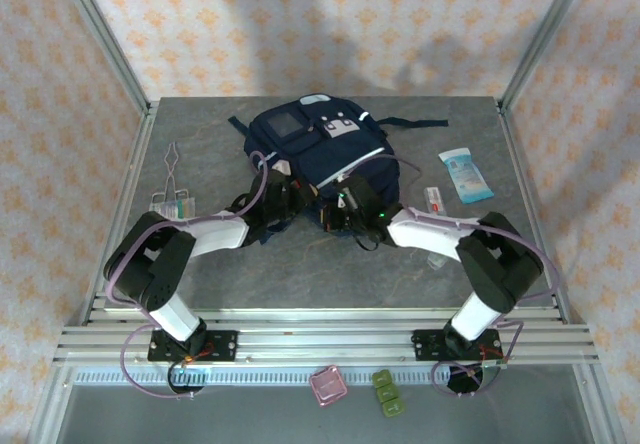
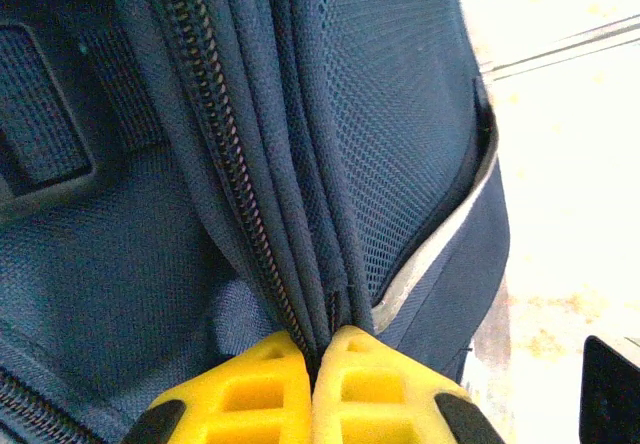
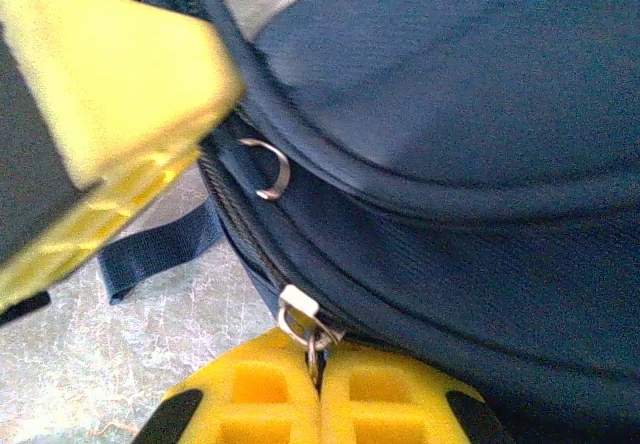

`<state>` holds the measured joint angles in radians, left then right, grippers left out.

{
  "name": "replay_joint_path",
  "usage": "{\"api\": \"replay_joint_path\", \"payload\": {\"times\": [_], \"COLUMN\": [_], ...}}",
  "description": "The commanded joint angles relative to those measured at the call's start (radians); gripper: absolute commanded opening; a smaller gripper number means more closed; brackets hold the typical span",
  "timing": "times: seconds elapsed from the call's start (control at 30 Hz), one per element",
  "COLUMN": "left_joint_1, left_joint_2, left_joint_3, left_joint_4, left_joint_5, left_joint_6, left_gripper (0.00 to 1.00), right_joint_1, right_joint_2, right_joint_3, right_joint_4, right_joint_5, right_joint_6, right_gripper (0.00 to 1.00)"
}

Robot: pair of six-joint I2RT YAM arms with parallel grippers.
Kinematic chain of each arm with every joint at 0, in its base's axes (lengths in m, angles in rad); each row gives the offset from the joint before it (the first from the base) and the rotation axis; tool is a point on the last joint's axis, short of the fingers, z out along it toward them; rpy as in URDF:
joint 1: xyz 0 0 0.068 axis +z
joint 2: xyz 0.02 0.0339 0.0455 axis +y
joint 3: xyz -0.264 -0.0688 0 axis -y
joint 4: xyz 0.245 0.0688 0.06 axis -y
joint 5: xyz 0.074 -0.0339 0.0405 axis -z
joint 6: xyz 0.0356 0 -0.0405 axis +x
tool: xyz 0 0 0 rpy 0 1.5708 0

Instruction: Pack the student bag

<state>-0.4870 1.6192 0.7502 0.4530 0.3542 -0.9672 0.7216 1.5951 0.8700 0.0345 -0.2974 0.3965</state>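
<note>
Left pincer (image 2: 312,352): shut, pinching a fold of seam fabric right beside the zip teeth of the large navy-blue fabric student bag (image 2: 100,284) with grey stripes. Right pincer (image 3: 318,362): shut as well, clamped on the small silver metal zip pull (image 3: 303,322), slider sitting at its tips. We see the two tips close together, facing each other at the bag's near side.

The bag lies flat in the middle of the grey desk (image 1: 300,279), reaching toward the far edge, front patches up, straps trailing.

Our read on handling:
- Soft, limp shell. It bunches and stretches before it moves, so nothing stiff to push on.
- Probably light, so it'll slide on the desk if we tug from one side. We need the fabric pinch as counter-hold.
- The pull is thin, smooth metal and could slip out, so we grip it deep and pull along the zip line.
- Best holds are the seam fold and the pull. We avoid the mesh, which could snag.
</note>
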Motion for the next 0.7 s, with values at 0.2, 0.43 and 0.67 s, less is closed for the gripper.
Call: {"api": "replay_joint_path", "payload": {"times": [0.2, 0.43, 0.67], "left_joint_1": [0.122, 0.131, 0.195], "left_joint_2": [-0.105, -0.080, -0.027], "left_joint_3": [-0.026, 0.016, 0.152], "left_joint_4": [-0.032, -0.036, -0.136], "left_joint_5": [-0.085, -0.059, -0.031], "left_joint_6": [0.068, 0.118, 0.236], "left_gripper": [0.00, 0.00, 0.00], "right_joint_1": [-0.158, -0.122, 0.055], "right_joint_2": [-0.157, -0.170, -0.148], "right_joint_3": [-0.132, -0.124, -0.082], "right_joint_4": [-0.240, -0.226, -0.159], "right_joint_5": [0.150, 0.111, 0.034], "right_joint_6": [-0.079, -0.110, -0.066], "right_gripper": [0.00, 0.00, 0.00]}}
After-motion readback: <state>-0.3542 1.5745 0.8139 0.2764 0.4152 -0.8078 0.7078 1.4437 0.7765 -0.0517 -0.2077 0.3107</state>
